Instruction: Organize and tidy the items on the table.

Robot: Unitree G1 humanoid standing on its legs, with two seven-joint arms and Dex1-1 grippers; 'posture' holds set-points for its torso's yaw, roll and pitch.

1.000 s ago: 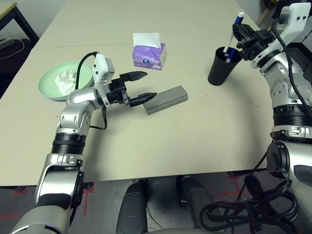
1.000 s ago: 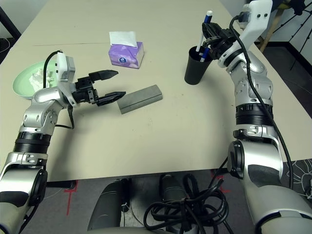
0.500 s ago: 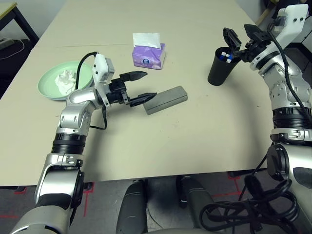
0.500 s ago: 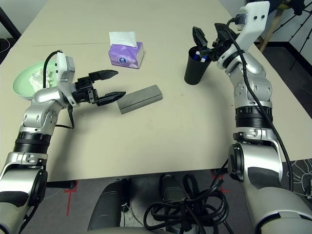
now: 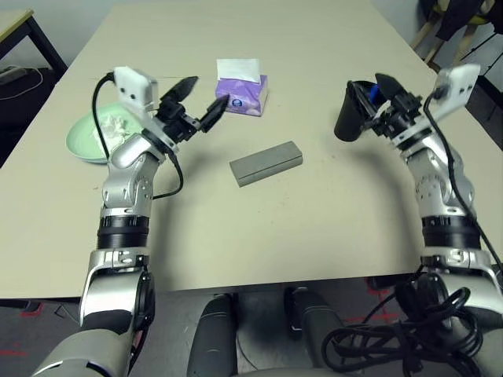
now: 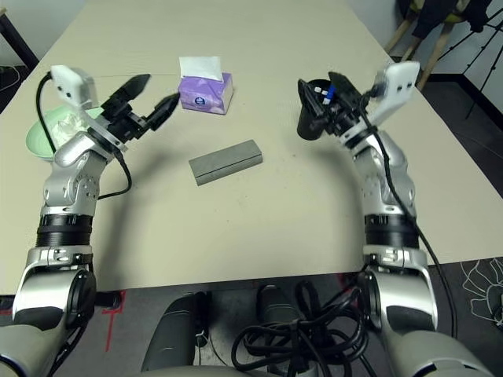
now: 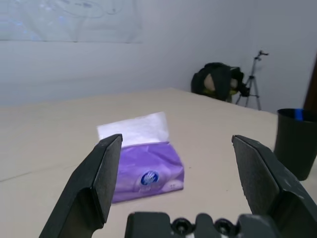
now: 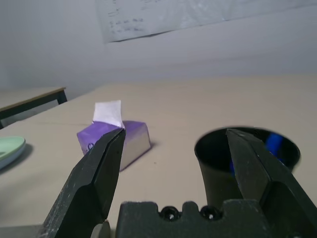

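On the beige counter [image 5: 314,220], seen from the head camera, the grey glasses case [image 5: 266,162] lies alone in the middle. The mint green plate [image 5: 82,141] sits off to the robot's left with the white tissue [image 5: 114,123] in it. A purple tissue box [image 5: 242,91] stands farther back. The black cup [image 5: 350,114] is on the right, with the blue-and-white pens down inside it. The left pincer [image 5: 195,100] is up in the air near the tissue box, fingers apart, holding nothing. The right pincer [image 5: 383,102] is just beside the cup, fingers apart too. From the left wrist, the wide fingers point at the tissue box, and the cup stands off to one side. From the right wrist, the cup's rim is behind the right-hand finger, with blue showing inside. I think the tidying is nearly done. Next, an arm may need to reach for anything left loose, maybe the case.
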